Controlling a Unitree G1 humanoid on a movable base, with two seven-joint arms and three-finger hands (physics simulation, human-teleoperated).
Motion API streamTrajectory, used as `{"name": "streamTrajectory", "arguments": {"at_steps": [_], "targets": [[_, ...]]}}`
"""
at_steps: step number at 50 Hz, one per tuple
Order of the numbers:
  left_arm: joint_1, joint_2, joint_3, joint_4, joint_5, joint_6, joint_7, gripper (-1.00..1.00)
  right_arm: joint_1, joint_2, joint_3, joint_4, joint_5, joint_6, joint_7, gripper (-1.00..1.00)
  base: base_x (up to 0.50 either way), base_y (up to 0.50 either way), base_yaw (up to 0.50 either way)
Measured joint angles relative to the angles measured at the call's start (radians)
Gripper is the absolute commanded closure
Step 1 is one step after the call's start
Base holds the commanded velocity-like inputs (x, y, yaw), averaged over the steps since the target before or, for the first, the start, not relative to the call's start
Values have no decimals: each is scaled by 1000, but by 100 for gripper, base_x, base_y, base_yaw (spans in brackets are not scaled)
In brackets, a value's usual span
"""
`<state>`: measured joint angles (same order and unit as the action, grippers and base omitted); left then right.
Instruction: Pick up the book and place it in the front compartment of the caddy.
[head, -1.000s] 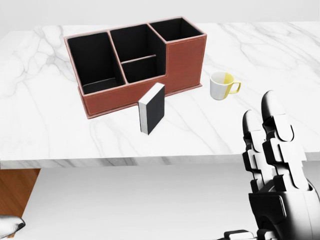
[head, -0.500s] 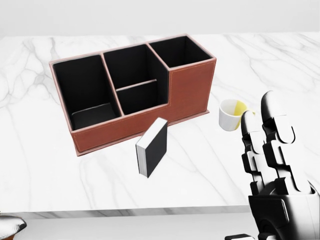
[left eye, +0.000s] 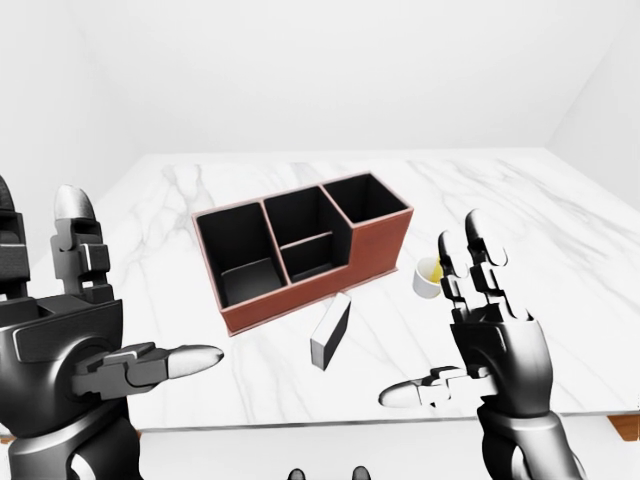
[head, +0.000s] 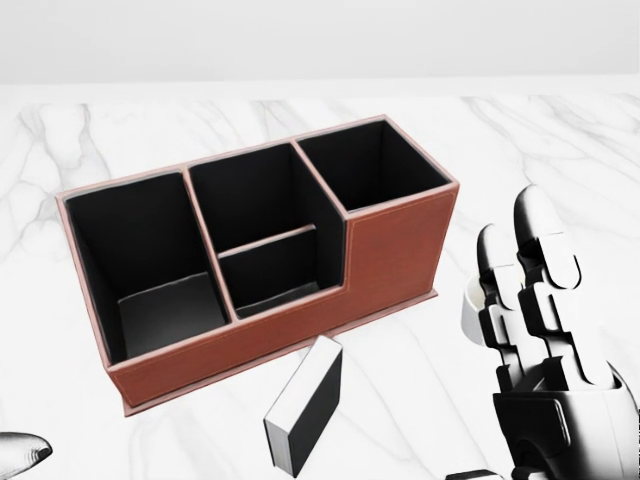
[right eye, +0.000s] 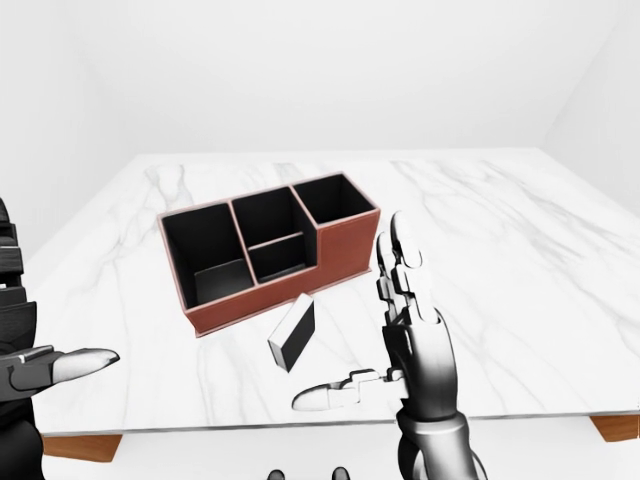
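Right hand (left eye: 470, 330) is raised, fingers spread, empty, right of the book (left eye: 331, 331). Book stands on the bench (left eye: 560, 260) just below the caddy (left eye: 300, 250). View has closed in; grasp pending.

Everything I see is bright and evenly lit, with a soft, diffuse light and no single lamp I can pick out. The white walls wash nearly flat, and the marble table (left eye: 560, 240) is pale but keeps its grey veins, with no blown-out glare. Shadows are faint: only a soft grey patch beside the book (left eye: 331, 331) and along the base of the caddy (left eye: 300, 255), whose black insides stay very dark. My right hand (left eye: 490, 340) carries gentle highlights on its glossy fingers. All three views are sharp from edge to edge, with no blur and no bending of straight lines.
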<state>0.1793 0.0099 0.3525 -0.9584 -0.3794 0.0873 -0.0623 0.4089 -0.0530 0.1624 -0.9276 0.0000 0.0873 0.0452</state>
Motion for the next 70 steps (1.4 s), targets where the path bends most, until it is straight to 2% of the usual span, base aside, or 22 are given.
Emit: {"name": "streamTrajectory", "arguments": {"at_steps": [38, 54, 62, 70], "targets": [[-3, 2, 5, -9, -6, 0, 0, -100, 2, -5, 14, 2, -10, 0, -4, -100, 50, 1, 0], [-2, 2, 9, -9, -8, 0, -2, -100, -2, -12, 16, -45, 2, 0, -10, -100, 1, 0, 0], [-2, 2, 8, -15, -10, 0, -2, -100, -34, -24, 16, -119, -82, 0, 34, -100, 0, 0, 0], [-3, 3, 11, -20, -13, 0, -2, -100, -62, -22, 7, -120, -195, 0, 122, -100, 0, 0, 0]]}}
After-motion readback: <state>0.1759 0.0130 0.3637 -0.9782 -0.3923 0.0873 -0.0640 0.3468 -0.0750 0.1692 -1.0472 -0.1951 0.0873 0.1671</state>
